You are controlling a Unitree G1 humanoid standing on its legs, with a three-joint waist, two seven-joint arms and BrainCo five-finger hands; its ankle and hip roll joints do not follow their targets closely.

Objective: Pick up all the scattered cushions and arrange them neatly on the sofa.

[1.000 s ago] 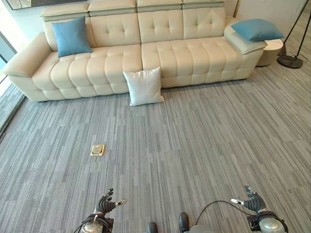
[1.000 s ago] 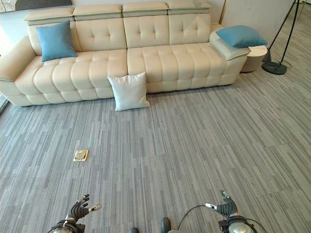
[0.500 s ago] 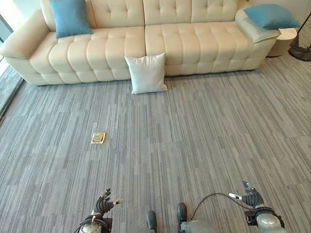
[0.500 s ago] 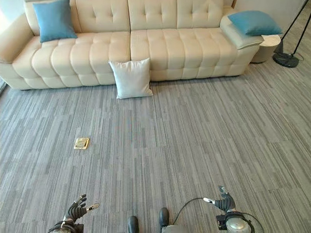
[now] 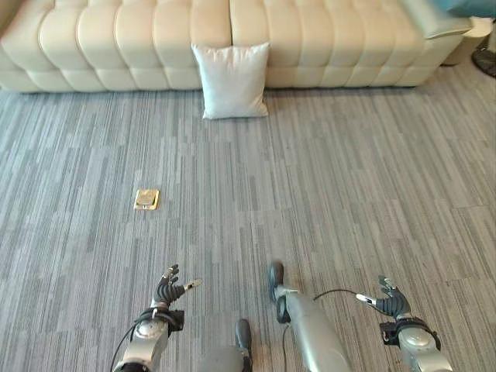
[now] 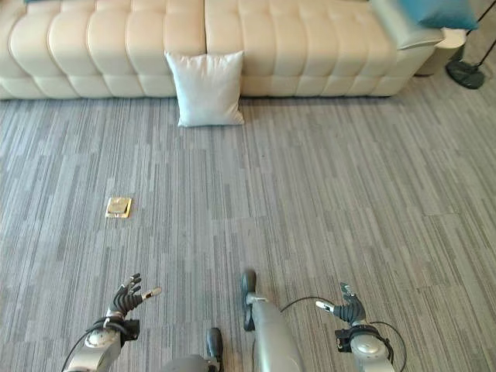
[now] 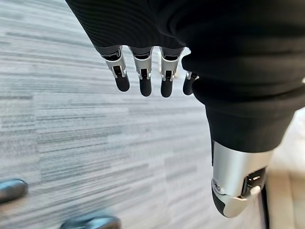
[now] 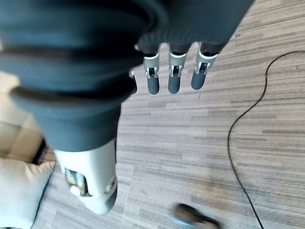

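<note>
A white cushion (image 5: 231,79) leans against the sofa (image 5: 116,39), well apart from the empty, relaxed left hand (image 5: 166,291) and right hand (image 5: 387,296).

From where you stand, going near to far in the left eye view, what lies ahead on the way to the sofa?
left hand and right hand low over the carpet → small brass floor plate → white cushion standing on the floor against the sofa front → cream sofa.
</note>
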